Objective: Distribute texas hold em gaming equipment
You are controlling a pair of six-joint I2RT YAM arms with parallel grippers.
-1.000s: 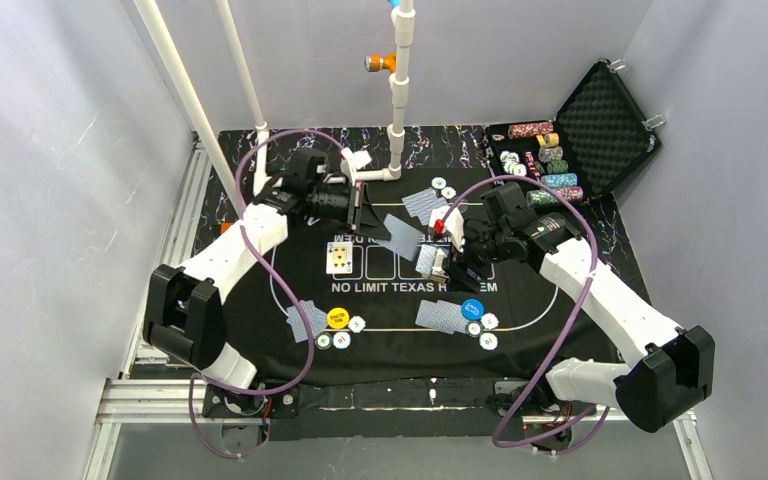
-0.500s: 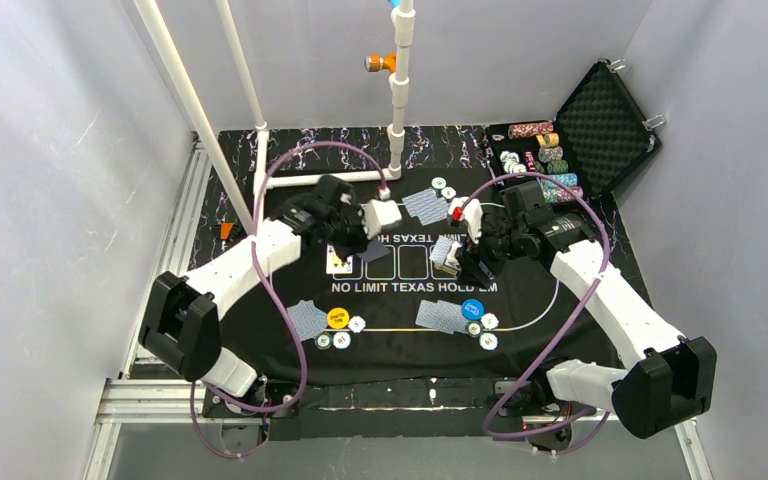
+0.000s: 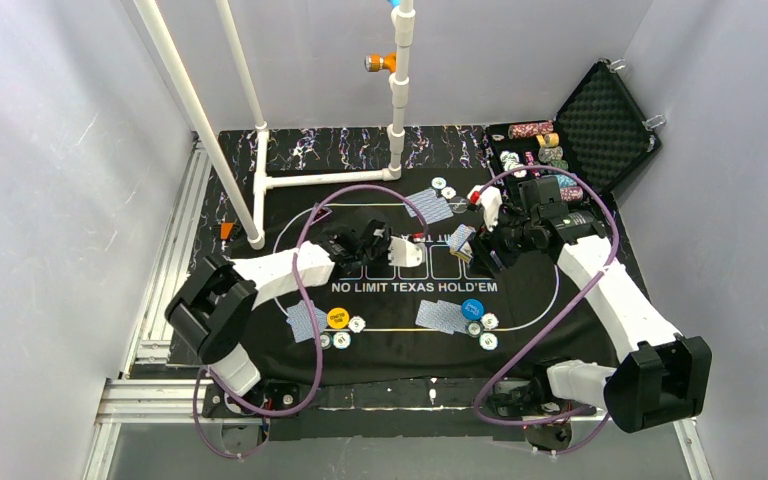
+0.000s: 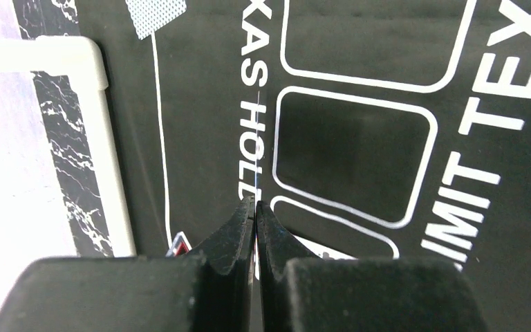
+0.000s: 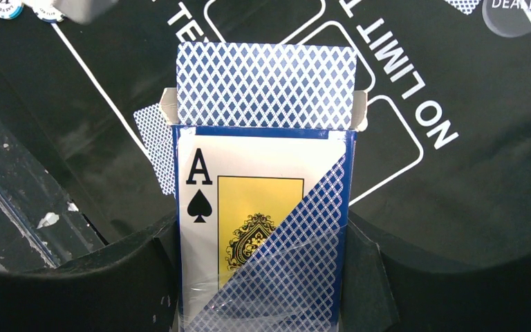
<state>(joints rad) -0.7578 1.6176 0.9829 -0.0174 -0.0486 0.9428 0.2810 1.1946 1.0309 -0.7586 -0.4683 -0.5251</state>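
Observation:
My right gripper (image 5: 263,238) is shut on the sides of an open blue-backed card box (image 5: 263,207) with an ace of spades on its face, held above the black mat (image 3: 520,290). My left gripper (image 4: 256,204) is shut low over the mat's printed card boxes. A thin card edge shows between its fingers (image 4: 238,228). A face-up card corner (image 4: 180,245) peeks out beneath them. Blue-backed card piles (image 3: 305,320) (image 3: 440,315) (image 3: 428,207) lie on the mat with a yellow button (image 3: 337,318), a blue button (image 3: 473,308) and chips (image 3: 357,324) (image 3: 488,341) (image 3: 439,184).
An open black foam-lined case (image 3: 600,125) with chip stacks (image 3: 550,160) sits at the back right. A white pipe frame (image 3: 330,178) stands on the mat's far-left part. A clear dealer disc (image 5: 518,10) lies near the far card pile.
My left arm swung from the far side of the mat down and nearer, over the printed card boxes. My right gripper carried the card box back and to the right.

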